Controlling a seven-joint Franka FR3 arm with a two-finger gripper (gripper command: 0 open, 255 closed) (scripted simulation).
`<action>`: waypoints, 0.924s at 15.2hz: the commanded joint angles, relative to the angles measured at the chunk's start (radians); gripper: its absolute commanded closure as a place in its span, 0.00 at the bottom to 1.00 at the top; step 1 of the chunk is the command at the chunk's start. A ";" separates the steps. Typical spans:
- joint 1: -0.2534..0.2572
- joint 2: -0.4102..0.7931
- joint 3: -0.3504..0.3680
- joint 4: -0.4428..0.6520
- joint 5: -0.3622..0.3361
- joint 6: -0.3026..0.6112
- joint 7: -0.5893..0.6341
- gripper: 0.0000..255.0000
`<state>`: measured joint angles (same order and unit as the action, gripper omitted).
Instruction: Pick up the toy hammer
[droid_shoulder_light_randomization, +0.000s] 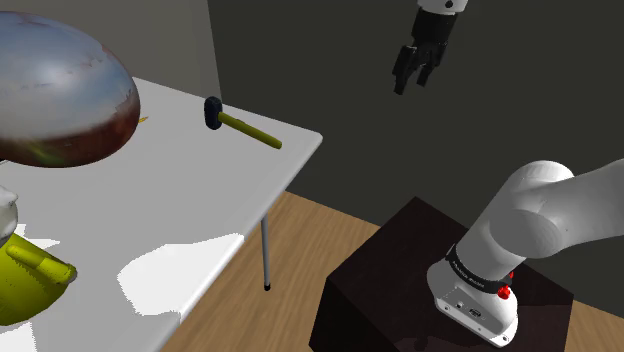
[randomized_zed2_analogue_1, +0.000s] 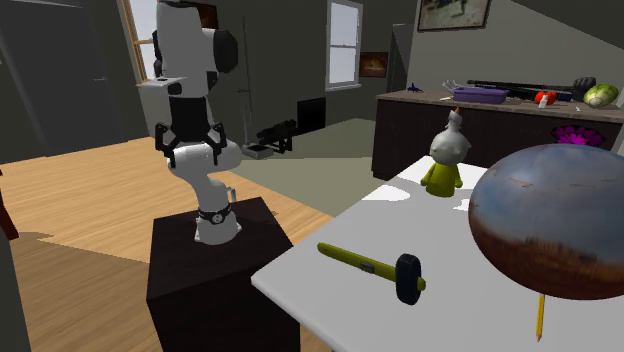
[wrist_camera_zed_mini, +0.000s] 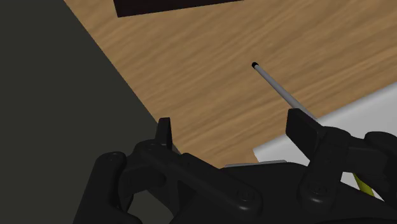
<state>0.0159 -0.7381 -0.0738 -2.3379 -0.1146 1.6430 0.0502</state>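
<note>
The toy hammer has a slim olive-yellow handle and a short black barrel-shaped head set crosswise at one end. In the second exterior view a small yellow tip pokes out beyond the head, and a darker band shows partway along the handle. It lies flat on the white table, near the corner closest to the robot's stand.

The hammer's long axis runs roughly along the nearby table edge. In the shoulder view the head is at the upper left and the handle slants down to the right, with its free end close to the corner. In the second exterior view the handle's free end points to the upper left, toward the side where the arm stands, and the head lies to the lower right.

The end effector hangs high in the air, well apart from the hammer. In the wrist view the wooden floor, a thin grey table leg and the white table corner lie below it. Its two black fingers stand wide apart, with nothing between them.

Farther along the table sit a large rounded object, mottled blue-grey and reddish brown, and a yellow figure toy.
</note>
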 joint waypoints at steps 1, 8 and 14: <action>0.000 0.000 0.000 0.000 0.000 0.000 0.000 0.00; 0.063 0.199 0.030 0.052 0.039 0.172 -0.013 0.00; 0.110 0.380 0.060 0.136 0.066 0.291 -0.029 0.00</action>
<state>0.1186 -0.3912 -0.0183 -2.2171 -0.0525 1.9111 0.0254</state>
